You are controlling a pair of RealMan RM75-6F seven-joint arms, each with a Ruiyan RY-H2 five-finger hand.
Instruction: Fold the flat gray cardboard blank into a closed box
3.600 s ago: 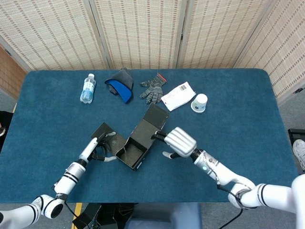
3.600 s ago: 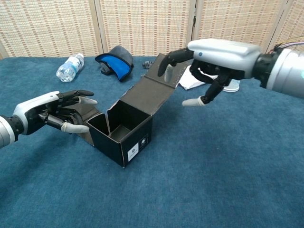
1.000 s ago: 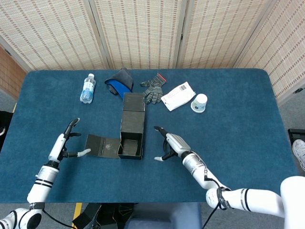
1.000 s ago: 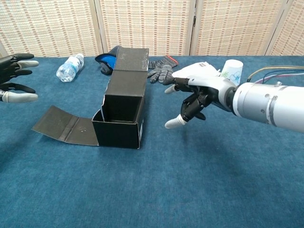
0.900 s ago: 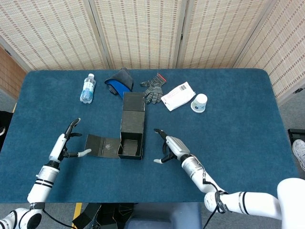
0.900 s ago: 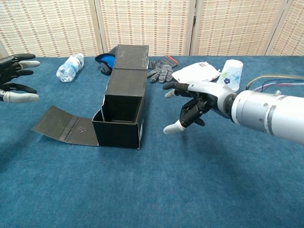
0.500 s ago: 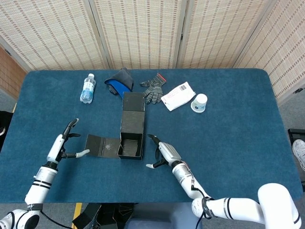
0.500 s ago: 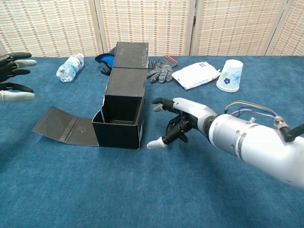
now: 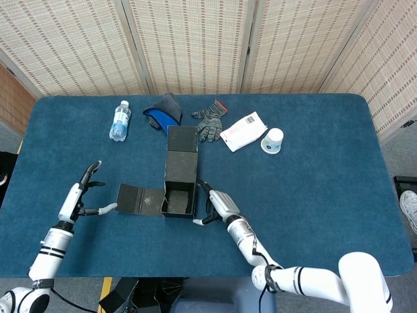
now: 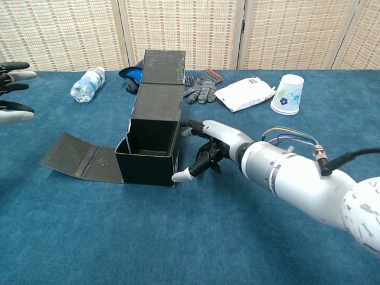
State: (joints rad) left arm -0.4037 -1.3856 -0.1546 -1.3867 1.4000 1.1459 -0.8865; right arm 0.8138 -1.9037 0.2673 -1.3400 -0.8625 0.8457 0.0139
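From the head view, the half-folded gray cardboard box [image 9: 179, 195] sits near the middle of the blue desk [image 9: 313, 182], its cavity open upward, one long flap [image 9: 182, 149] stretching away toward the far side and another flap [image 9: 138, 199] lying flat to the left. The right hand [image 9: 212, 205] is just beside the box's right wall, fingers spread and holding nothing. The left hand [image 9: 88, 192] is apart from the flat flap, fingers spread, empty. Along the far side lie a water bottle [image 9: 120, 120], a blue-and-black cloth item [image 9: 164, 115], a knit glove [image 9: 208, 120], a white packet [image 9: 242, 130] and a paper cup [image 9: 272, 140]. In the chest view, the box [image 10: 151, 148] stands with its tall flap upright, the right hand [image 10: 208, 154] has one fingertip at the box's near right corner, and only the left hand's [image 10: 12, 89] spread fingertips show at the left edge.
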